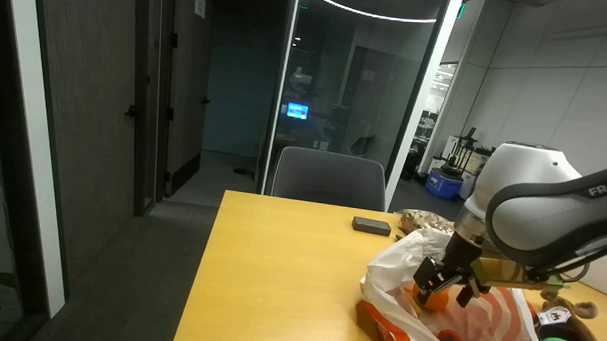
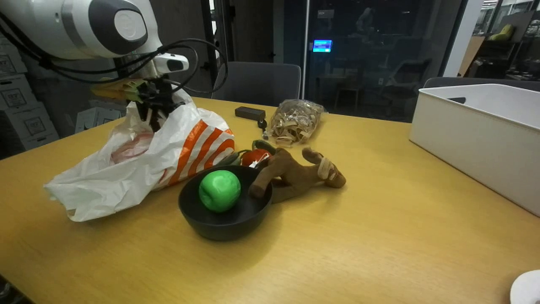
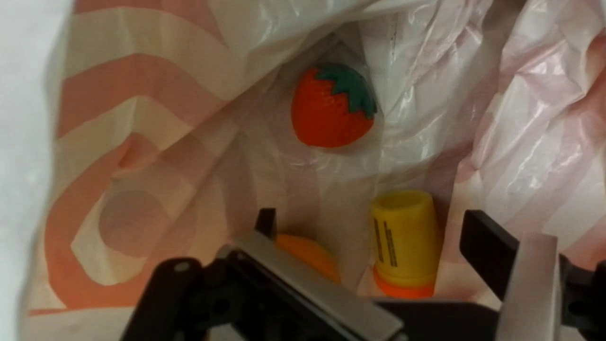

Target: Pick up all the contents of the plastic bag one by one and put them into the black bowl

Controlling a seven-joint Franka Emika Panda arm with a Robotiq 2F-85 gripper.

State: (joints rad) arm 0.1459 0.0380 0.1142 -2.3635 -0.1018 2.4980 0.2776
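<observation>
Picking stage, it seems — tool (image 3: 377, 237) spread, empty at the mouth of the bag (image 2: 145, 171), best lowered around the yellow tub (image 3: 406, 241), strawberry (image 3: 331, 108) at its eleven o'clock in wrist view.

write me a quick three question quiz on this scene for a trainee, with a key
1. Multiple choice: what colour is the rounded item in the black bowl? a) red b) yellow c) green
2. Open: in the wrist view, which item in the plastic bag does the gripper partly hide?
3. True or false: the jaws are closed on the strawberry.

Key:
1. c
2. The orange item
3. False; they stand open, and the strawberry lies apart from them.
</observation>
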